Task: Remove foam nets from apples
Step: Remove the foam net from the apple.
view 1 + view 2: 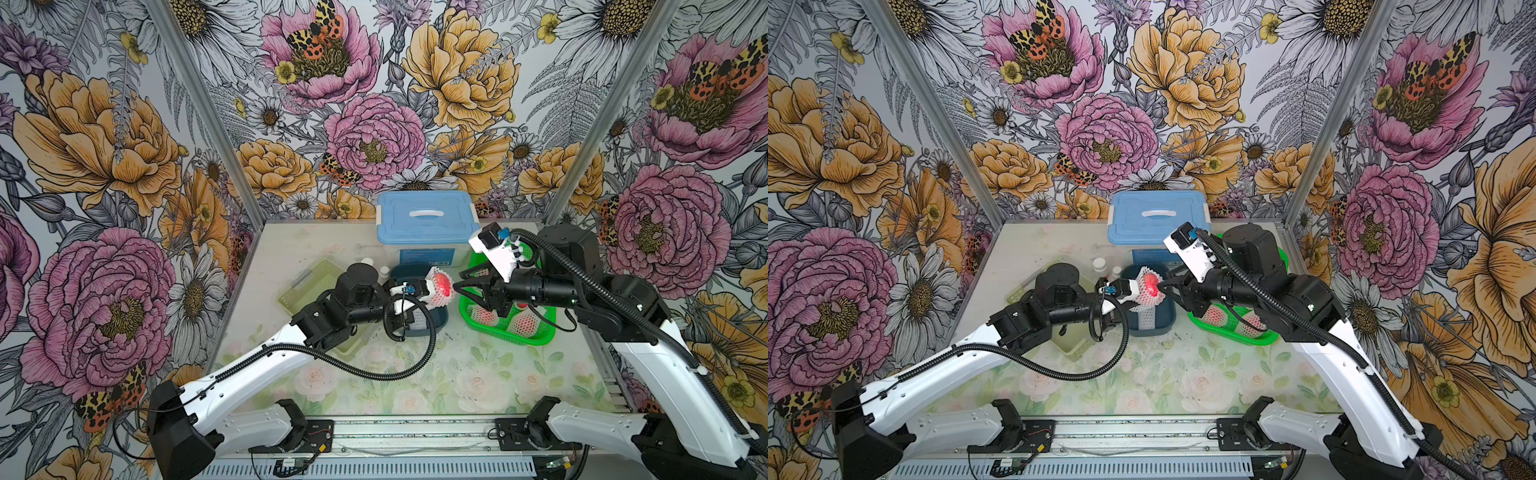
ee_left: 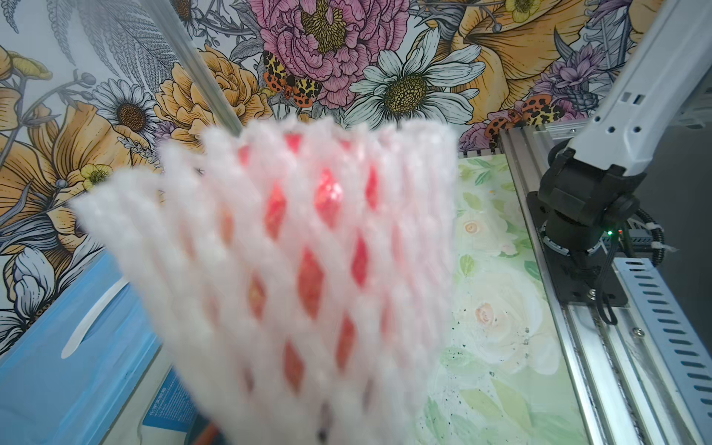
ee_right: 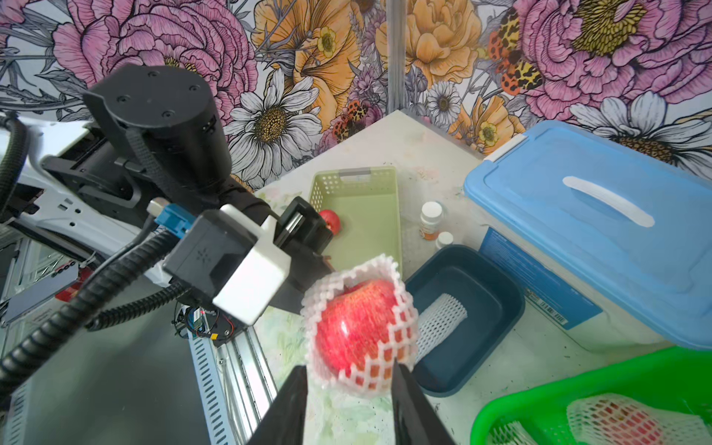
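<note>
- L end effector [image 1: 428, 291]: pressed shut, pinching foam net [image 3: 405, 308] w/ apple [image 3: 354, 319] inside; frame ctr in both top views, overlapping dark blue bin [image 1: 439, 318].
- R end effector [image 3: 348, 371]: spread, fingers flank net's open end.
- Netted apples [image 3: 616, 420]: green basket [image 3: 539, 398], lower right.

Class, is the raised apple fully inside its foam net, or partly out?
Partly out: the apple bulges bare from the foam net, which wraps its sides.

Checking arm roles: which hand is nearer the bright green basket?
Right. The right hand hangs by the green basket's side facing the dark blue bin. The left hand is farther off, above that bin, holding an apple by its foam net.
</note>
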{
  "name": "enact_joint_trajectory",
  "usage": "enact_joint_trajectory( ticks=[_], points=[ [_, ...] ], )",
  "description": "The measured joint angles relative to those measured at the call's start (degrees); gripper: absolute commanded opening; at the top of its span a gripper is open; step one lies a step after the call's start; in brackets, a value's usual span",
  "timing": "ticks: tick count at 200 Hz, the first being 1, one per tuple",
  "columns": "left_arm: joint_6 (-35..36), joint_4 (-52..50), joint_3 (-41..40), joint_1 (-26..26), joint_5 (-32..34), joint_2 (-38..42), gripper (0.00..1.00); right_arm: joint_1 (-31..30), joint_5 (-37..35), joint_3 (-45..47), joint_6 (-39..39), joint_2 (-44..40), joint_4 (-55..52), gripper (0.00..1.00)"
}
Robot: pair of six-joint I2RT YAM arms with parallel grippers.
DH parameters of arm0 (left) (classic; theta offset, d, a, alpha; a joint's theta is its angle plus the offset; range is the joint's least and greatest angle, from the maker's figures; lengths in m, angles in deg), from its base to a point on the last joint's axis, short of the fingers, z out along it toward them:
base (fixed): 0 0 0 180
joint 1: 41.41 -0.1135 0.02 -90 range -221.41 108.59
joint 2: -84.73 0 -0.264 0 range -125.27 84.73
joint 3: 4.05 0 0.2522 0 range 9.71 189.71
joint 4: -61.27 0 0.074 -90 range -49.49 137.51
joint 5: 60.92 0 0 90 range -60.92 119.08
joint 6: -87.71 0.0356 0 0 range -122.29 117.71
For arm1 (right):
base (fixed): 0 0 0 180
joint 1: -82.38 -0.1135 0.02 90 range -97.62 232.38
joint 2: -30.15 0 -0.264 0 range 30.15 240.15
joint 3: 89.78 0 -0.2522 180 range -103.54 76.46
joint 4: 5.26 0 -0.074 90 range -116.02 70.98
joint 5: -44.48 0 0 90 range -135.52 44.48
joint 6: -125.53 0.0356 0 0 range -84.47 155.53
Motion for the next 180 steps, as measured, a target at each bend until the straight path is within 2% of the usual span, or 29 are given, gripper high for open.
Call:
enact_joint_trajectory(
  ticks=[48, 180],
  points=[
    [2.4, 0.0, 0.0, 2.1, 0.2, 0.0, 0.00, -2.7, 1.0, -1.9, -3.4, 2.5, -4.7, 0.43],
    [3.8, -0.3, 0.0, 3.4, 0.9, 0.0, 0.00, -3.4, -5.0, -7.1, -7.8, 6.1, -8.8, 0.44]
  ],
)
